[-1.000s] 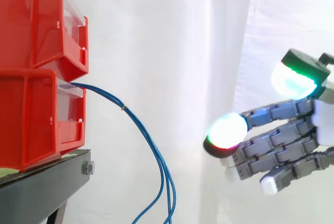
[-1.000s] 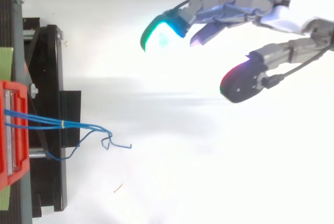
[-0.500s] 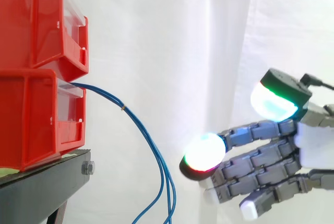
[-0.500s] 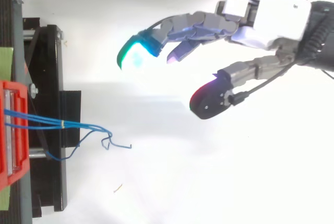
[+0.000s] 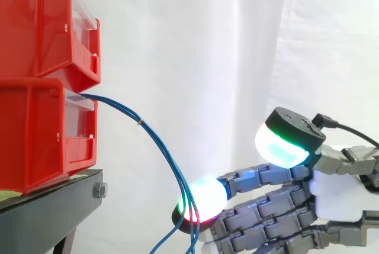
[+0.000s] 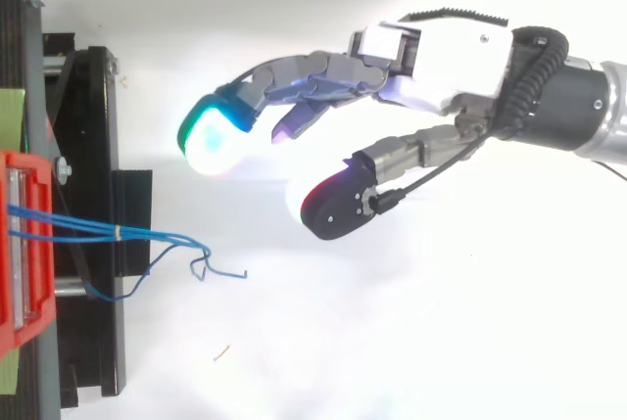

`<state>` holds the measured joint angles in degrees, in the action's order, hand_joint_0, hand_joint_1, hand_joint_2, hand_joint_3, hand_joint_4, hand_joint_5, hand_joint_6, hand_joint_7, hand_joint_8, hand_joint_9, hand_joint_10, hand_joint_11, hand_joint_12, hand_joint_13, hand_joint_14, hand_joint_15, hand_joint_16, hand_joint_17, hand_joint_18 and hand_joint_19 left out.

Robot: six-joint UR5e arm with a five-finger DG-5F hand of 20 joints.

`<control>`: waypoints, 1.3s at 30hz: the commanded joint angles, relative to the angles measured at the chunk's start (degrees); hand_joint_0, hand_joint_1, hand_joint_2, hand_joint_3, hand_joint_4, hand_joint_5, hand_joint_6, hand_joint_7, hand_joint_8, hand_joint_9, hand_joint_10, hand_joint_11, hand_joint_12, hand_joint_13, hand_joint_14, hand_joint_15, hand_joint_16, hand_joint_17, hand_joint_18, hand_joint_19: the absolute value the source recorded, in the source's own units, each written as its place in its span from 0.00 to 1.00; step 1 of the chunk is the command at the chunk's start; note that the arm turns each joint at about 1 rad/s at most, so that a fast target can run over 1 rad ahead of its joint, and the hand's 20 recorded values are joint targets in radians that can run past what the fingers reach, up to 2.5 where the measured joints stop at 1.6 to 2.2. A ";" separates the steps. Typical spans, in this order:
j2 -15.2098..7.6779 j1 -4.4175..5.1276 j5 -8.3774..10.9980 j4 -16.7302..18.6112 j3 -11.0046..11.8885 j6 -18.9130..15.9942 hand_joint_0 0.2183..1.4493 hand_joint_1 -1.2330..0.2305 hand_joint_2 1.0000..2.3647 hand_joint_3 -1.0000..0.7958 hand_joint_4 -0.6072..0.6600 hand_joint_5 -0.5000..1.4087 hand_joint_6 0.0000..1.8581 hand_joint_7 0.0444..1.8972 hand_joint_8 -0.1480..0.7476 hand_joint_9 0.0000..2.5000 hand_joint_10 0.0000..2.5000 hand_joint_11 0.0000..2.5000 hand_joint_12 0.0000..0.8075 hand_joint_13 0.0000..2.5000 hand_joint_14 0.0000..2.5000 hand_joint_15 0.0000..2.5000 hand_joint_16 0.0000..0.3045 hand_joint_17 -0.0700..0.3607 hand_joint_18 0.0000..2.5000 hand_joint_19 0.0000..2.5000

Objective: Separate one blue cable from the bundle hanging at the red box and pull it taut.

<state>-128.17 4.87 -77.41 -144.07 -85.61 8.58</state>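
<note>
A bundle of thin blue cables (image 5: 159, 150) leaves the front of the lower red bin (image 5: 41, 132) and droops down to the right, held together by a small tie near the top. From above, the cables (image 6: 147, 237) run right from the bin (image 6: 20, 244) and end in loose curls. My hand (image 6: 441, 53) comes in from the right, open, its fingers stretched toward the cables and its thumb spread apart. In the side view the hand (image 5: 343, 192) sits low, and a glowing fingertip (image 5: 204, 201) appears right beside the hanging strands. Nothing is held.
A second red bin (image 5: 41, 17) is stacked on the lower one. Both rest on a black stand (image 5: 53, 206), which shows as a dark frame (image 6: 88, 224) from above. A white curtain hangs behind.
My hand has moved left and lower toward the cables, with more of the wrist coming into the top view. The cables hang as before.
</note>
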 commanded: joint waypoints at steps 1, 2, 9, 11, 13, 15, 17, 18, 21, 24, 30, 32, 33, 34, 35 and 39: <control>-0.24 0.23 -0.46 0.54 0.71 0.82 0.27 0.43 0.00 0.28 0.67 0.14 0.27 0.36 0.52 0.13 0.00 0.01 0.48 0.15 0.00 0.06 0.17 0.43 0.22 0.18; -0.42 0.23 -0.46 0.72 0.71 0.91 0.27 0.43 0.00 0.28 0.67 0.14 0.27 0.36 0.52 0.13 0.00 0.02 0.48 0.15 0.00 0.05 0.17 0.43 0.22 0.18; -3.67 0.31 -1.43 3.44 2.64 -0.15 0.27 0.43 0.00 0.28 0.68 0.14 0.27 0.36 0.52 0.13 0.00 0.01 0.48 0.15 0.00 0.06 0.17 0.43 0.22 0.18; -4.46 0.23 -1.60 3.44 3.52 -0.76 0.27 0.43 0.00 0.28 0.68 0.14 0.27 0.36 0.52 0.13 0.00 0.01 0.48 0.15 0.00 0.06 0.17 0.43 0.22 0.18; -5.69 0.05 -2.57 3.44 4.92 -1.90 0.27 0.43 0.00 0.28 0.68 0.14 0.27 0.36 0.52 0.13 0.00 0.01 0.48 0.16 0.00 0.06 0.17 0.43 0.22 0.18; -6.92 -0.04 -2.92 3.00 6.42 -3.13 0.27 0.43 0.00 0.28 0.68 0.14 0.27 0.36 0.52 0.13 0.00 0.01 0.48 0.16 0.00 0.06 0.17 0.43 0.22 0.18; -7.36 -0.04 -3.18 2.74 7.21 -3.75 0.27 0.43 0.00 0.28 0.68 0.14 0.27 0.36 0.52 0.13 0.00 0.01 0.48 0.16 0.00 0.06 0.17 0.43 0.22 0.18; -7.98 -0.04 -3.54 2.65 7.82 -4.63 0.27 0.43 0.00 0.28 0.68 0.14 0.27 0.36 0.52 0.13 0.00 0.01 0.48 0.16 0.00 0.06 0.17 0.43 0.22 0.18; -8.33 0.05 -3.97 2.83 8.18 -5.33 0.27 0.43 0.00 0.28 0.68 0.14 0.27 0.36 0.52 0.13 0.00 0.01 0.48 0.16 0.00 0.06 0.17 0.43 0.22 0.18; -8.33 0.31 -3.97 2.56 8.18 -5.86 0.27 0.43 0.00 0.28 0.68 0.14 0.27 0.35 0.52 0.14 0.00 0.02 0.48 0.16 0.00 0.06 0.17 0.43 0.22 0.18; -8.33 0.05 -7.93 2.91 8.18 -16.49 0.27 0.43 0.00 0.28 0.69 0.14 0.27 0.36 0.52 0.14 0.00 0.01 0.48 0.17 0.00 0.06 0.17 0.43 0.22 0.18; -8.33 0.05 -8.28 2.91 8.18 -18.16 0.27 0.43 0.00 0.28 0.69 0.14 0.27 0.35 0.52 0.14 0.00 0.01 0.48 0.17 0.00 0.06 0.17 0.43 0.22 0.18; -8.33 0.14 -8.28 3.00 8.18 -18.60 0.27 0.43 0.00 0.28 0.69 0.15 0.27 0.35 0.52 0.14 0.00 0.02 0.48 0.17 0.00 0.06 0.17 0.43 0.22 0.18; -8.33 0.14 -8.28 2.91 8.18 -18.78 0.27 0.43 0.00 0.28 0.69 0.15 0.27 0.36 0.52 0.14 0.00 0.01 0.48 0.17 0.00 0.06 0.17 0.43 0.22 0.18; -8.33 0.14 -8.28 3.00 8.18 -18.34 0.27 0.43 0.00 0.28 0.69 0.15 0.27 0.35 0.52 0.14 0.00 0.01 0.48 0.17 0.00 0.06 0.17 0.43 0.22 0.18; -8.33 0.23 -8.11 3.09 8.18 -17.20 0.27 0.43 0.00 0.28 0.69 0.15 0.27 0.35 0.52 0.14 0.00 0.01 0.48 0.17 0.00 0.07 0.17 0.43 0.22 0.18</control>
<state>-136.49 4.99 -85.61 -141.08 -77.44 -9.03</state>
